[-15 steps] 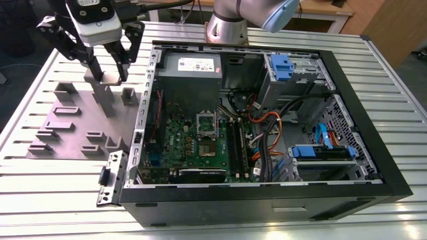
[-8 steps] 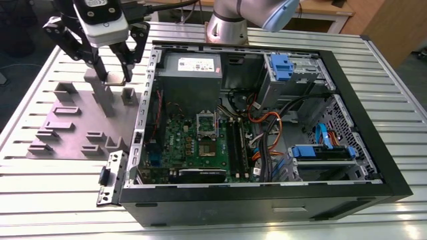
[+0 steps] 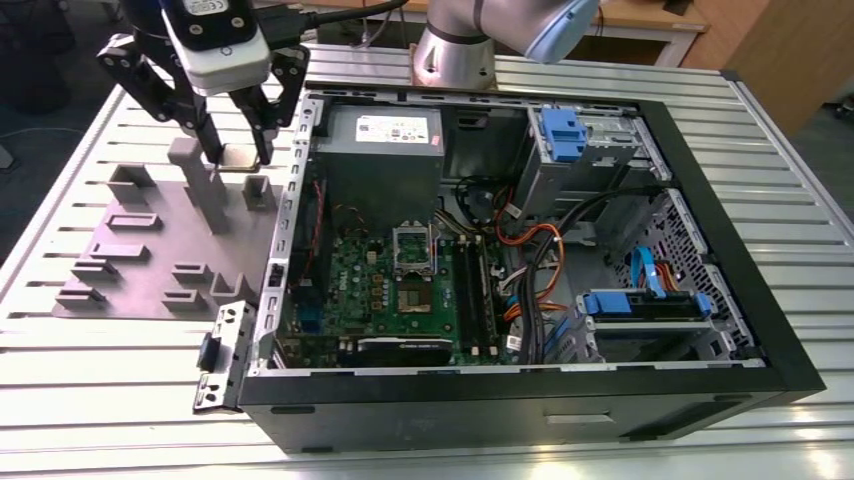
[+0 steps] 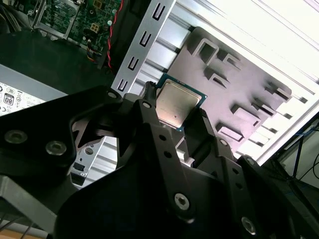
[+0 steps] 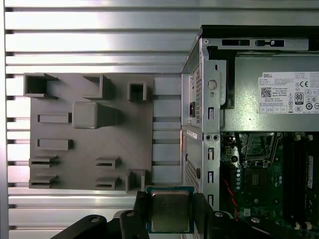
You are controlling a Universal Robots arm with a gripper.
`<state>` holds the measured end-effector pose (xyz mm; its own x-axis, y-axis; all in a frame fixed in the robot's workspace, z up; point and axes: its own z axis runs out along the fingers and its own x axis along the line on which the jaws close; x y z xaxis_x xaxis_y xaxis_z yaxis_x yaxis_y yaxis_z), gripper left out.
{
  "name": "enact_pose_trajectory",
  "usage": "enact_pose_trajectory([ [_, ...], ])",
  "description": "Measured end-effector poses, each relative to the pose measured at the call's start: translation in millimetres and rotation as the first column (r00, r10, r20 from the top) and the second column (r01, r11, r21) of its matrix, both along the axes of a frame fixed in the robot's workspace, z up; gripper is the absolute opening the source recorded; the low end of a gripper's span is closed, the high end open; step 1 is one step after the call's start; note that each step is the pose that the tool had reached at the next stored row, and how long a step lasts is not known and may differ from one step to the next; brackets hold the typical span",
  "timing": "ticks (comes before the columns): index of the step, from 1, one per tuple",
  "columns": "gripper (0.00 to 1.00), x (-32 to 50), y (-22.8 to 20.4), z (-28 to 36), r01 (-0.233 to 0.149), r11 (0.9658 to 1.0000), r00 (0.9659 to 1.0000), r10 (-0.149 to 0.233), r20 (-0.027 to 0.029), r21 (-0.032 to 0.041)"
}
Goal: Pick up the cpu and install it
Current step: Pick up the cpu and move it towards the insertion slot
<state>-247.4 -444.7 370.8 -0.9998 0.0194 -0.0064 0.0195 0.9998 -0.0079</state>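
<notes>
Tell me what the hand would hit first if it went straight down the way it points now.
Probably the grey fixture plate, near its edge beside the computer case, or the slatted table alongside; depth is unclear. The cpu held in the hand would touch first.

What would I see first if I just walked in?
The big open computer case in the middle of the exterior view, its green board and coloured wires showing. Next, the black gripper at that view's left, pinching the small silver cpu near a grey block plate.
</notes>
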Motion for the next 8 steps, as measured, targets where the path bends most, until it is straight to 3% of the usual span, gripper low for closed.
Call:
enact_pose_trajectory([
  [8, 0.47, 4.0, 0.0, 0.0, 0.0, 1.0, 1.0, 0.0, 0.0, -0.0001],
])
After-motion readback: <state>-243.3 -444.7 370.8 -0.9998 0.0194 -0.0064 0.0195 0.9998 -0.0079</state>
